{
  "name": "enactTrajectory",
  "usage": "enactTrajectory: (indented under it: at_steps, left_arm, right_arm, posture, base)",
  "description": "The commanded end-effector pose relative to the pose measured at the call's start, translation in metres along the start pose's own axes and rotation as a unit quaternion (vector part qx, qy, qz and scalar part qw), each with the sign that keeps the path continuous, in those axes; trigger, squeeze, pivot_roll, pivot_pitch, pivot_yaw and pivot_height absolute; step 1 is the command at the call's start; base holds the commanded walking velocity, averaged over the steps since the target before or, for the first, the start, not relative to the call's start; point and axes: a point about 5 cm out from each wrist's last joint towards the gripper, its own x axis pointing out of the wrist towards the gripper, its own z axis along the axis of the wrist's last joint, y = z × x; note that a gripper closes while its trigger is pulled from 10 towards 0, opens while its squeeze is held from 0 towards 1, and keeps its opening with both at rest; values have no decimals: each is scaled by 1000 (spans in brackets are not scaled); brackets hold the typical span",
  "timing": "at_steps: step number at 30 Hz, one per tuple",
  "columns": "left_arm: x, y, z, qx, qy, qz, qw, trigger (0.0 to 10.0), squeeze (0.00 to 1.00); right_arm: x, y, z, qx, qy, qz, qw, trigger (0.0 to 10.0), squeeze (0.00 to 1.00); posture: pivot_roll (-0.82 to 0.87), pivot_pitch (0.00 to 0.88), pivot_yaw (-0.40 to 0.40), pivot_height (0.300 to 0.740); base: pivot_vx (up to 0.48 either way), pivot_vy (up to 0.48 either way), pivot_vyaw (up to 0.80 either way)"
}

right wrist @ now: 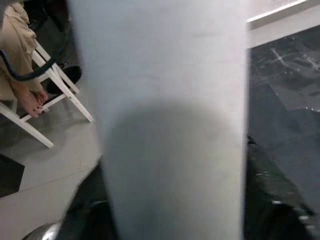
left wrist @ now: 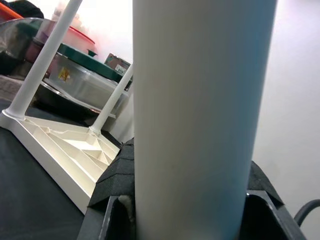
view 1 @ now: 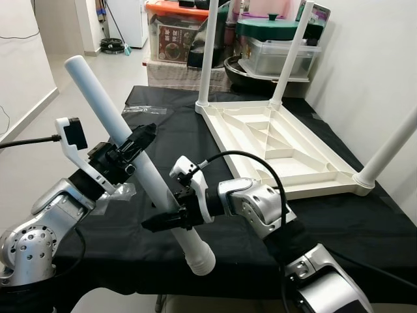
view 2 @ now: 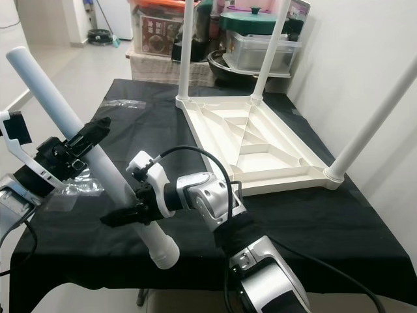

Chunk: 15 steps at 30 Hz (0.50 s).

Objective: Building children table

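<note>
- Both grippers are clamped on the loose table leg (view 1: 130, 153), held diagonally lower left of frame: left gripper (view 1: 133, 149) mid-shaft, right gripper (view 1: 166, 222) near the flared end, probably for steering control.
- Upside-down tabletop (view 1: 280, 147) sits centre-right on the black cloth (view 1: 169, 124) with three legs fitted, so this looks like the last one.

I am looking across a table draped in a black cloth (view 1: 365, 228), standing against a plain white wall (view 1: 371, 59). Beyond its far edge, storage boxes (view 1: 176, 36) and a green-lidded container (view 1: 273, 29) are crowding the corner. Pale tiled floor (view 1: 71, 72) is running past the left edge. A white chair (right wrist: 45, 95) is standing nearby.
</note>
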Motion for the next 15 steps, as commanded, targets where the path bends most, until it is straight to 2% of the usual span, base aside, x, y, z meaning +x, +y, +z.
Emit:
enactTrajectory:
  at_steps: [1, 10, 11, 12, 15]
  left_arm:
    - [7, -9, -3, -6, 2, -30, 1000, 10000, 0]
    - [5, -6, -4, 15, 0, -11, 1000, 10000, 0]
    - [5, -6, -4, 25, 3, -10, 1000, 10000, 110]
    - [5, -5, -5, 31, 4, -10, 999, 10000, 1000]
    - [7, -6, -5, 53, 6, -15, 998, 10000, 1000]
  right_arm:
    - [8, 1, -5, 10, 3, -3, 1000, 0, 0]
    - [6, 1, -3, 21, -20, -9, 1000, 0, 0]
    - [4, 1, -2, 23, -27, -7, 999, 0, 0]
    - [3, 1, -1, 24, -33, -7, 999, 0, 0]
    - [-1, 1, 2, 24, -44, -8, 999, 0, 0]
  posture:
    - [29, 0, -87, 740]
    - [32, 0, -86, 740]
    - [32, 0, -83, 740]
    - [32, 0, -81, 740]
    - [33, 0, -79, 740]
  base:
    - [0, 0, 0]
    - [0, 0, 0]
    - [0, 0, 0]
    - [0, 0, 0]
    - [0, 0, 0]
